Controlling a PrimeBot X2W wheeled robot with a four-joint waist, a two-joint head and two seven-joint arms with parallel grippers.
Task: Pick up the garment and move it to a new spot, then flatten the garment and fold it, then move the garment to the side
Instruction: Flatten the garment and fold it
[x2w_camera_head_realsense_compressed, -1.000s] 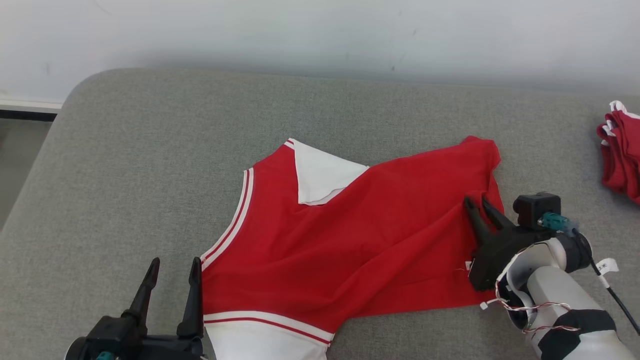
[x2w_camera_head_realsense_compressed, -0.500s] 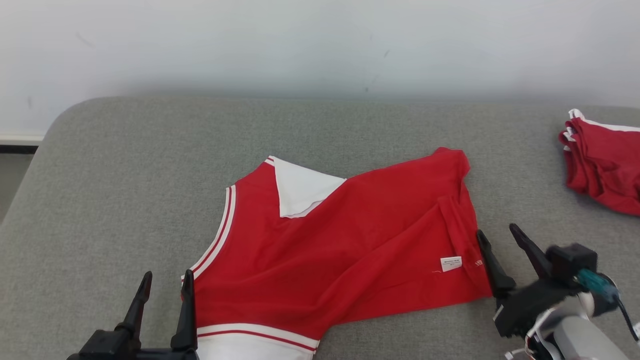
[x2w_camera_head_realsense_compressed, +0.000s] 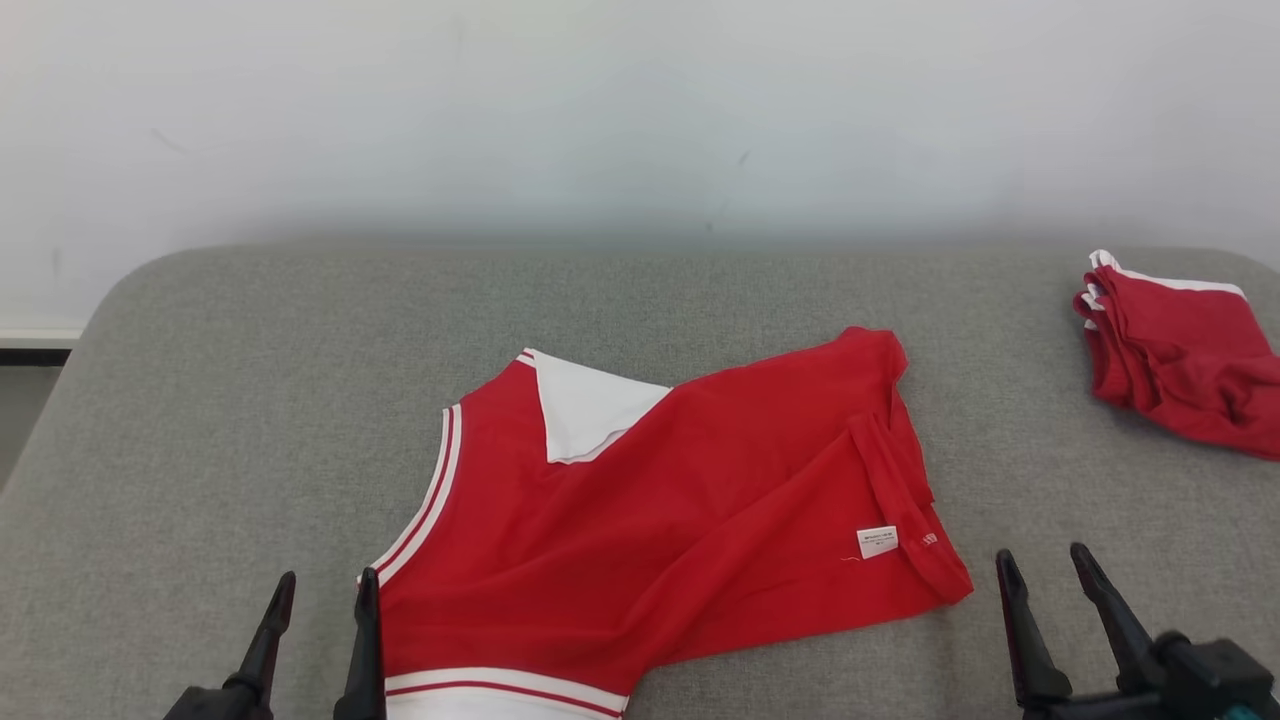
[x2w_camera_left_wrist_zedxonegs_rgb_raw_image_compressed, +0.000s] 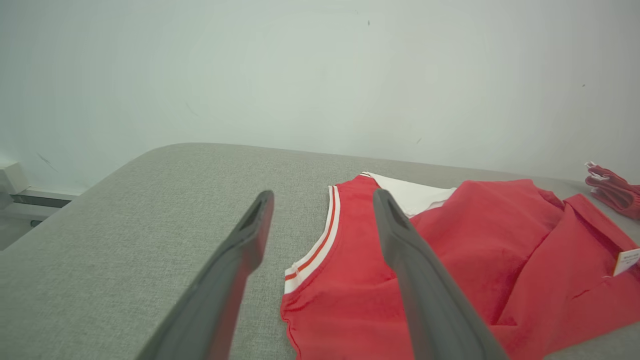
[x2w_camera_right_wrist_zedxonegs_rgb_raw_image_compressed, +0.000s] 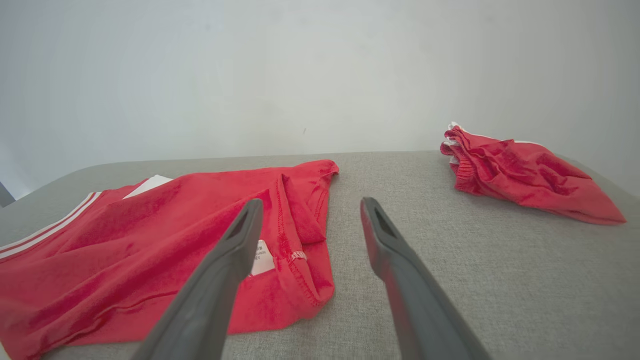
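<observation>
the red garment (x2w_camera_head_realsense_compressed: 650, 540) with white trim lies spread and creased on the grey counter (x2w_camera_head_realsense_compressed: 250, 400). the left hand (x2w_camera_head_realsense_compressed: 328, 577), fingers apart and empty, sits at the garment's lower left edge. the right hand (x2w_camera_head_realsense_compressed: 1040, 552), released, is just beside its lower right corner. a red pile (x2w_camera_head_realsense_compressed: 1175, 355) lies well right of the garment.

Garment (x2w_camera_head_realsense_compressed: 650, 520) red (white trim, red stripe); surface (x2w_camera_head_realsense_compressed: 250, 400) grey.

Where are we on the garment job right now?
Done: the garment lies on the grey surface, apparently placed. In hand: nothing; the left gripper and right gripper are open near its edges. Left: flattening (its right edge is doubled over, label showing), folding, moving aside.
</observation>
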